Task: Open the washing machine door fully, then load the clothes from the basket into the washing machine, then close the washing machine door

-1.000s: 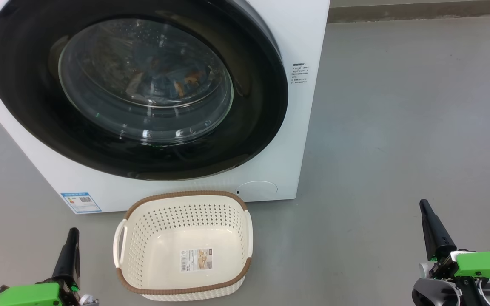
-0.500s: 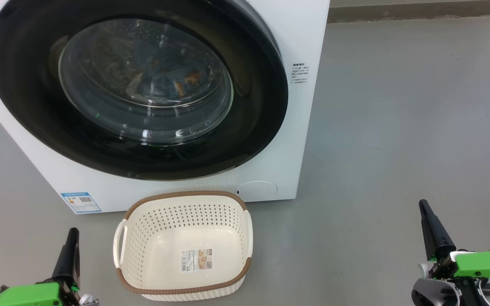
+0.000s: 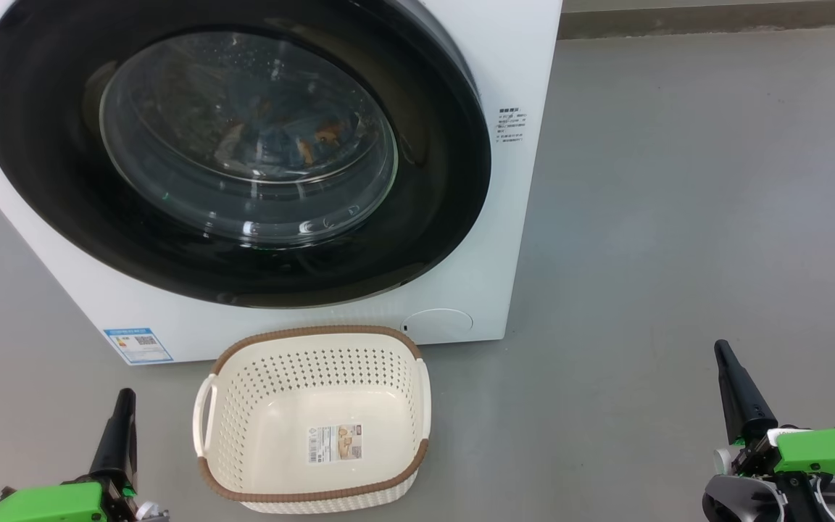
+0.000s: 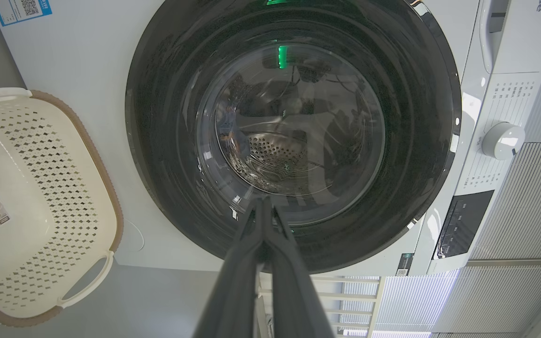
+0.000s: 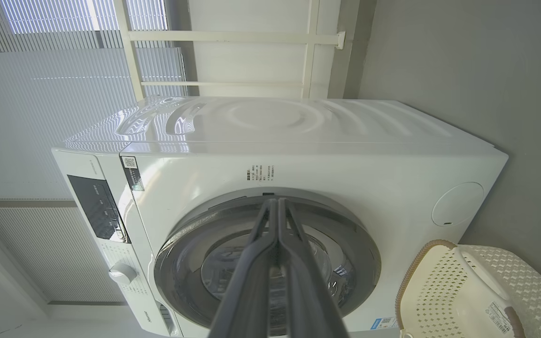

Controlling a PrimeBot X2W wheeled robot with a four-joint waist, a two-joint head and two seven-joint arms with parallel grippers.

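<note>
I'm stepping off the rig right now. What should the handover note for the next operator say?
Left pincer: shut, empty, low to the left of the basket.
Right pincer: shut, empty, out right above the floor.
Washing machine door: closed.
Clothes: inside, visible through the door.
The basket: empty, on the floor before the washing machine.
Done: loading and closing, by the look of it.
Left: nothing evident.

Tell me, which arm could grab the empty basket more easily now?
Left, probably. The left gripper sits close beside the basket, level with its near side; the right gripper is much farther away on the other side.
</note>
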